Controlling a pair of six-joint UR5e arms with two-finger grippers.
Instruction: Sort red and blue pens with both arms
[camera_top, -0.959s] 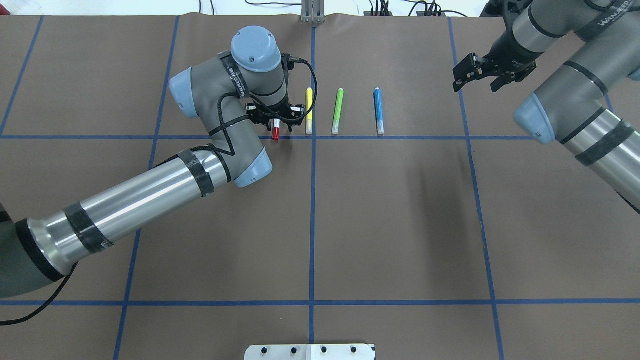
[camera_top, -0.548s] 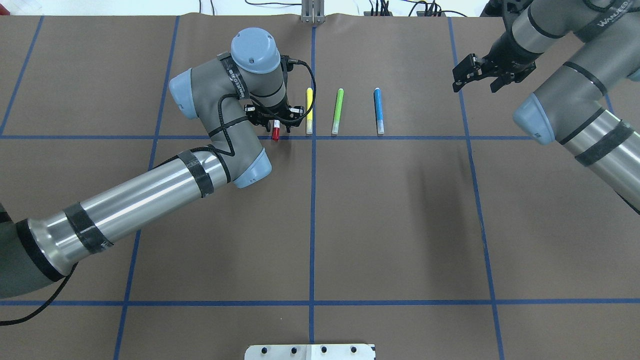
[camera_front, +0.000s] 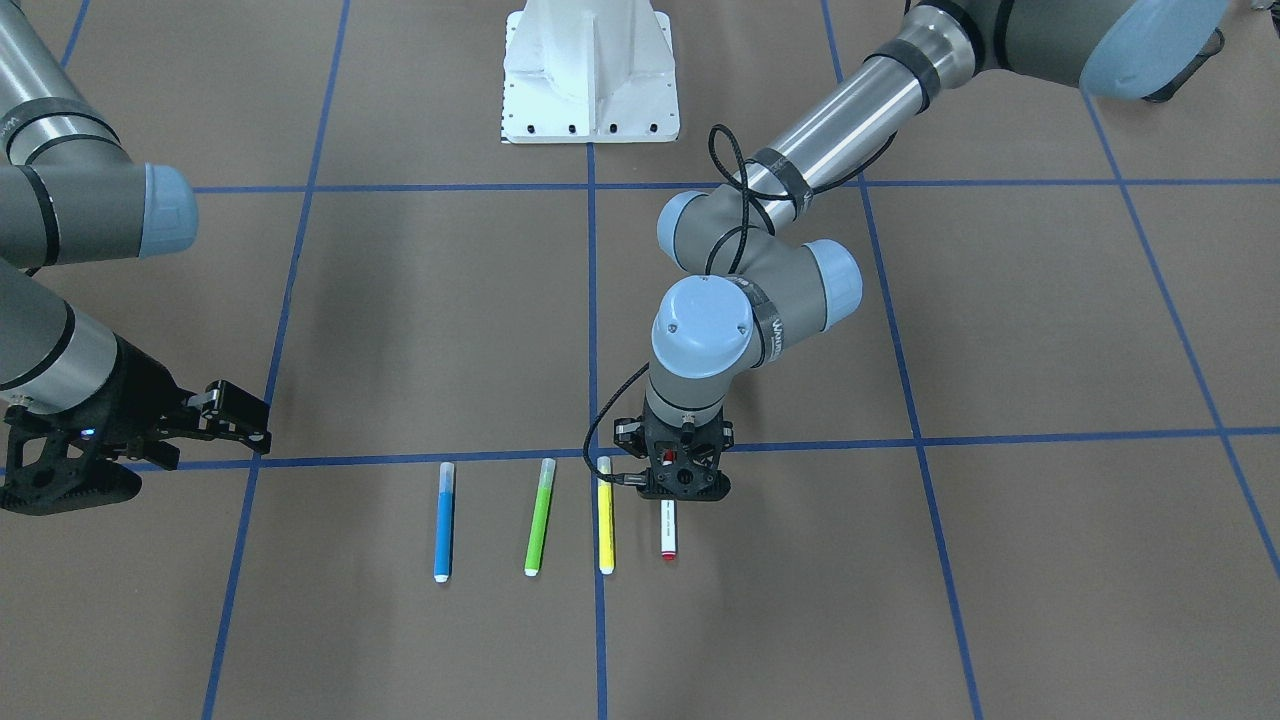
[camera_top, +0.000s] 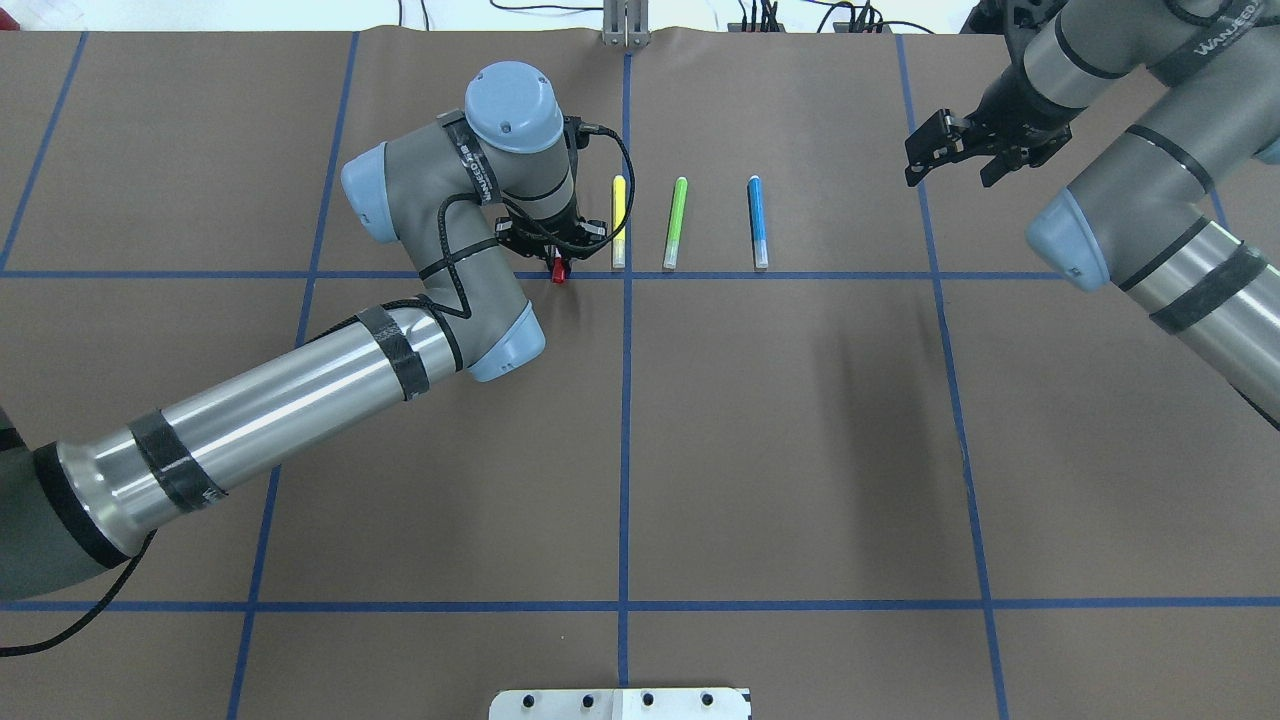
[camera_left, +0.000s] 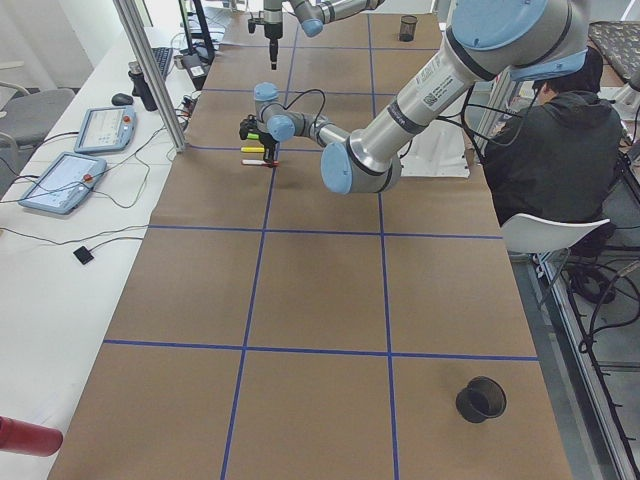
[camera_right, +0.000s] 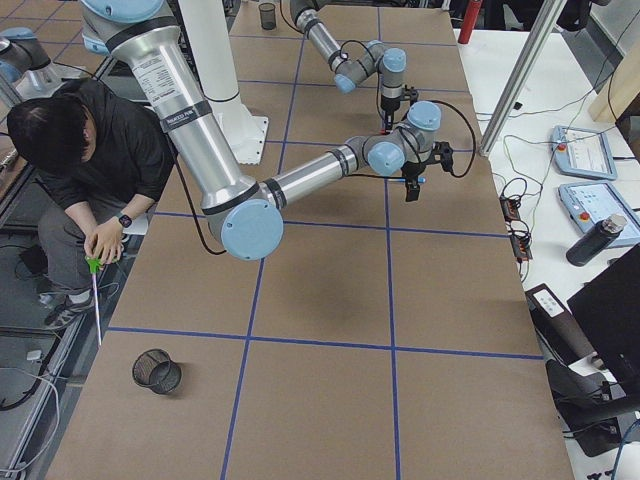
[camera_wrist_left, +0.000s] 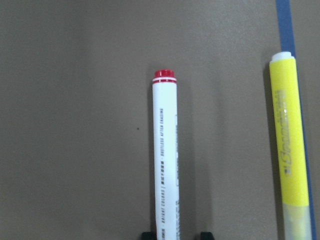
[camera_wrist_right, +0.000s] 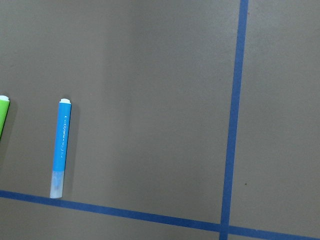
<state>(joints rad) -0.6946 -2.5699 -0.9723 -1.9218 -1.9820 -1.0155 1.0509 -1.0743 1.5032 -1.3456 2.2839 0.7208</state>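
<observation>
The red pen, white-barrelled with a red cap, lies on the brown paper just left of the centre blue tape line. My left gripper points straight down over it. In the left wrist view the two fingertips straddle the barrel, closed on it, so the gripper is holding the pen. The front view shows the left gripper covering the pen's upper half. The blue pen lies untouched further right. My right gripper hovers open, well right of it.
A yellow marker lies close beside the red pen, and a lime-green marker lies between it and the blue pen. A black mesh cup stands at the table's left end. A person sits beside the white pedestal.
My left gripper has come down over the red pen and its fingers have narrowed, leaving only the red cap showing from above. The right arm has hardly moved.
</observation>
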